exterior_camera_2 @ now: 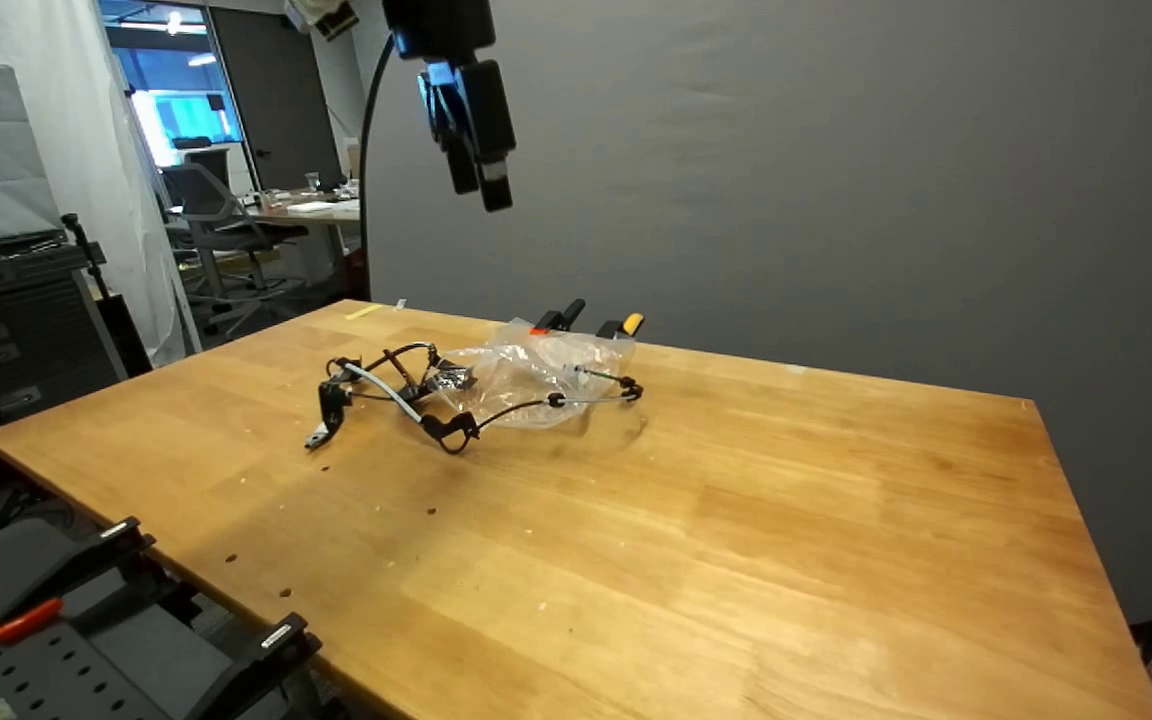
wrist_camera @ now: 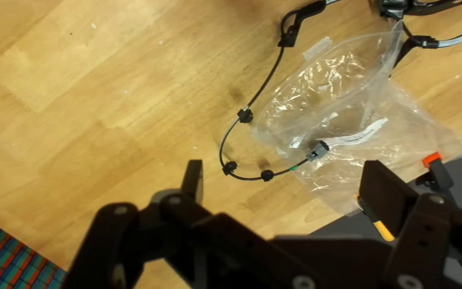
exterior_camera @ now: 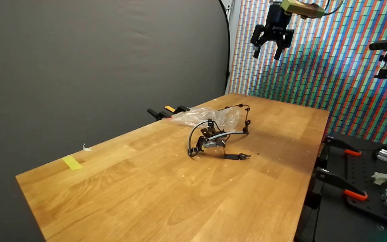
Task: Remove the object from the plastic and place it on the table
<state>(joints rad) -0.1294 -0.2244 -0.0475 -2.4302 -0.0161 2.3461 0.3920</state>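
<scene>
Wrist view: cable assy [wrist_camera: 289, 37] runs diag, plug [wrist_camera: 318, 151] ptg upper rt, jaws spread.

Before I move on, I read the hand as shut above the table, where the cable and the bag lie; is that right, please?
Not quite: the hand is open, not shut; the wrist view shows its fingers well apart. It is above the table, and the cable and the bag do lie there.
</scene>
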